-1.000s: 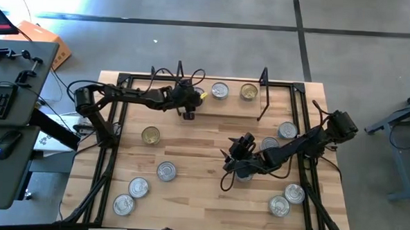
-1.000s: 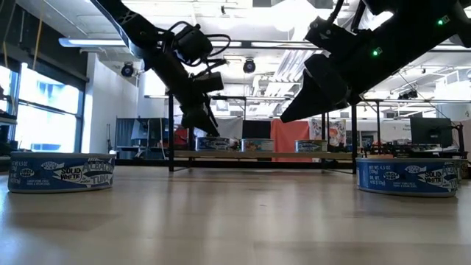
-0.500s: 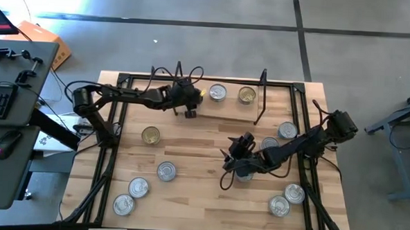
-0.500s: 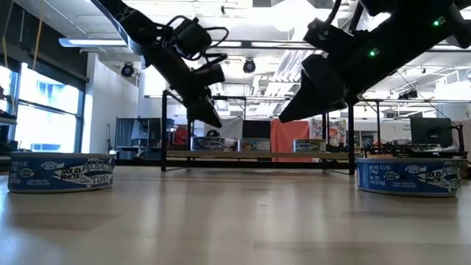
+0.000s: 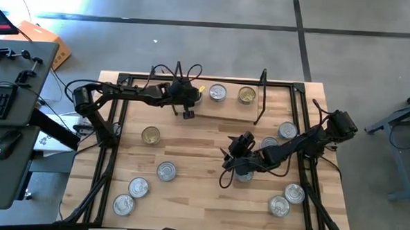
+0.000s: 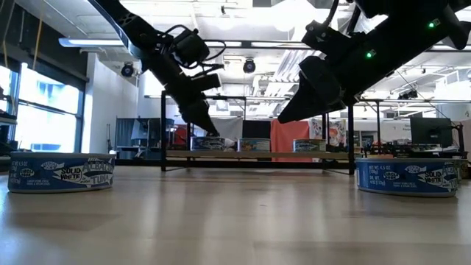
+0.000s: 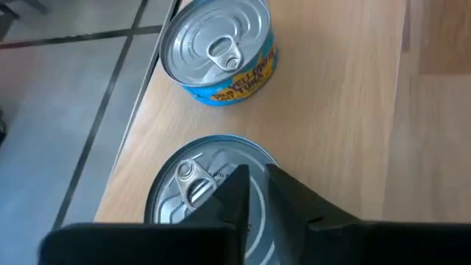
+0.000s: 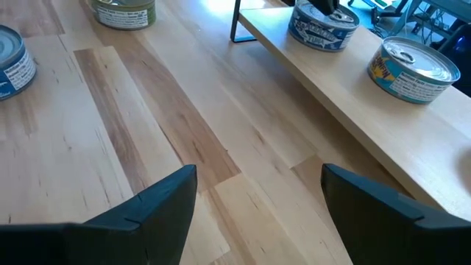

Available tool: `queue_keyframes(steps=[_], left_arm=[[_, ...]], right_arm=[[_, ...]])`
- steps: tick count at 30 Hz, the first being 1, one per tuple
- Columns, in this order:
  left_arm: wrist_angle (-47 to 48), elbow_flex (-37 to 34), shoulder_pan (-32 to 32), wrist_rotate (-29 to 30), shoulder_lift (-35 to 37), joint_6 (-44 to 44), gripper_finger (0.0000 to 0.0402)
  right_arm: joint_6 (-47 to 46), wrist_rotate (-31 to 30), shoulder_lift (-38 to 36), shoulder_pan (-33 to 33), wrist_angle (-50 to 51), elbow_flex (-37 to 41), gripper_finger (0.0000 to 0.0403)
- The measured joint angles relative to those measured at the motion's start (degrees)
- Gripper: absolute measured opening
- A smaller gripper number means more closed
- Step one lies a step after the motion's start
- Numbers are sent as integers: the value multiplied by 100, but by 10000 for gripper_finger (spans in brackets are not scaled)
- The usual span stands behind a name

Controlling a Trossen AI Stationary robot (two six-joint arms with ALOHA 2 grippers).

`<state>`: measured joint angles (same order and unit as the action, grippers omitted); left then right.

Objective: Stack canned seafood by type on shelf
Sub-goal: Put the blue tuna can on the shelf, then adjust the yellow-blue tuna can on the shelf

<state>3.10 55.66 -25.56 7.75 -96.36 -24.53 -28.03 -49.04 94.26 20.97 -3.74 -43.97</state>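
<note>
Sitting on the small low shelf [image 5: 229,108] of light wood with black wire uprights are three squat round tins of seafood with pull-tab lids; we see a blue-and-yellow one [image 7: 218,50] just beyond our left hand [image 7: 254,193], and a silver-lidded tin [image 7: 206,188] directly beneath it. Our left hand has its two dark fingers [image 7: 291,199] drawn narrow, nearly together, holding nothing, poised above that tin's lid. From above, two tins [image 5: 219,92] lie to the side of this hand along the board. Our right hand [image 8: 257,184] hangs over the light wooden worktop [image 5: 196,163] with its fingers spread wide and nothing between them, a tin [image 5: 244,175] under it. More tins [image 5: 139,188] rest scattered on the worktop, well apart from both hands.
</note>
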Motion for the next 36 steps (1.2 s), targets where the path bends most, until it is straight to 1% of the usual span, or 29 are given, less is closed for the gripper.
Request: queue_keyframes(steps=[6, 20, 23, 27, 29, 32, 34, 36], left_arm=[[-10, 9, -159, -19, -169, 44, 8], [-306, 0, -550, 223, -233, -63, 7], [-340, 0, -538, 367, -180, -91, 7], [-369, 0, -350, 616, -2, -118, 7], [-379, 0, -186, 626, 116, -118, 7], [-329, 0, 138, 640, 328, -118, 7], [-225, 0, 404, 715, 510, -120, 7], [17, 0, 703, 930, 709, -97, 7]], right_arm=[[-13, 1, 0, 2, -7, 0, 281], [-3, 9, -2, 2, -6, 0, 281], [-22, -4, -2, 2, -6, 0, 281], [106, -4, -37, -32, -8, -12, 281], [249, 213, -134, -115, 30, -88, 281], [602, 754, -364, -360, 71, -290, 280], [877, 1213, -494, -581, 149, -476, 274], [1107, 1755, -554, -883, 230, -690, 261]])
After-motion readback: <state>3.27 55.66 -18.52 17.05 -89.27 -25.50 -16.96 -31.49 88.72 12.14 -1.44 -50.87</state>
